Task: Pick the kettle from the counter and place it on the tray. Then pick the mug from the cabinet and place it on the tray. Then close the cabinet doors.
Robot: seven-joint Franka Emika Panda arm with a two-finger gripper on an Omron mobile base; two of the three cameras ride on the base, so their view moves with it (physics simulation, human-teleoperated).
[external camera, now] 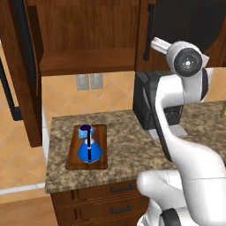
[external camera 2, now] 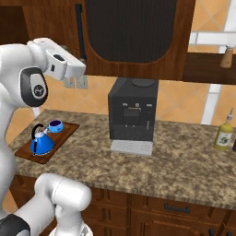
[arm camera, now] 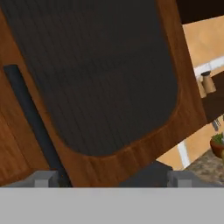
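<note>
Kettle (external camera: pixel 89 151) and mug (external camera: pixel 85 130) sat on the tray (external camera: pixel 100 164) — cabinet doors (arm camera: pixel 100 78) unshut, gripper (arm camera: pixel 111 178) wide, empty.

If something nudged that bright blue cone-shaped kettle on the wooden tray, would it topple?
Probably not: the bright blue cone-shaped kettle is widest at its base, so it likely slides rather than tips. The reddish-brown wooden tray has a low rim that may stop it. Its thin black handle looks fiddly to grasp.

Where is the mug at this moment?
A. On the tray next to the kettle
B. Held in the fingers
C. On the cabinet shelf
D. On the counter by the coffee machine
A: the mug sits on the tray just behind the kettle.
</note>
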